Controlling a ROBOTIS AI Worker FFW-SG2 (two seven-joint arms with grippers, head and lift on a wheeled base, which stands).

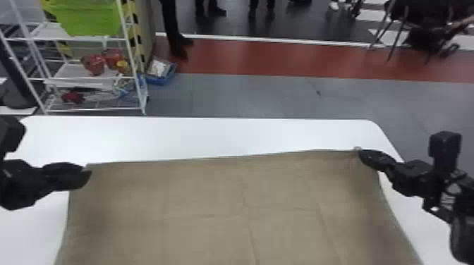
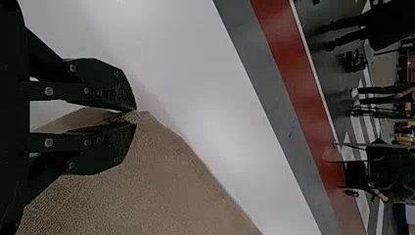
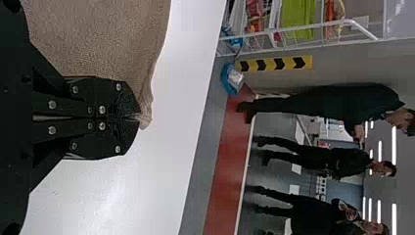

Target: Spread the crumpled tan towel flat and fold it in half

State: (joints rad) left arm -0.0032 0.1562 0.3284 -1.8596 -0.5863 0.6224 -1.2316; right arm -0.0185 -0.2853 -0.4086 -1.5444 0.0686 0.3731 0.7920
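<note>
My left claw (image 1: 89,172) is nearly closed, its fingertips nipping one far corner of the towel (image 1: 211,197); from its own wrist view I see a narrow wedge of space behind the tips, with cloth in it. My right claw (image 1: 360,152) is closed tighter, the two fingers lying almost flush, and a small tuft of the other far corner pokes out past their tips. Between my claws the far edge of the towel runs nearly straight, a little slanted, and the rest lies spread wide towards me, running out at the bottom of the head view. It has faint creases down and across its middle, and its sides widen on the way towards me. I can't tell how much of it touches the tabletop (image 1: 197,137), which is white and smooth with rounded far corners and shows along the far edge and on both sides of the cloth. Beyond it I see grey floor (image 1: 247,95) and a red strip (image 1: 282,60). Past the tabletop, on the left, stands a white rack (image 1: 67,70) with a green bin (image 1: 86,17) high up and red items (image 1: 93,63) below. Just beside it on the floor sits a blue tray (image 1: 162,78) with something white inside.
</note>
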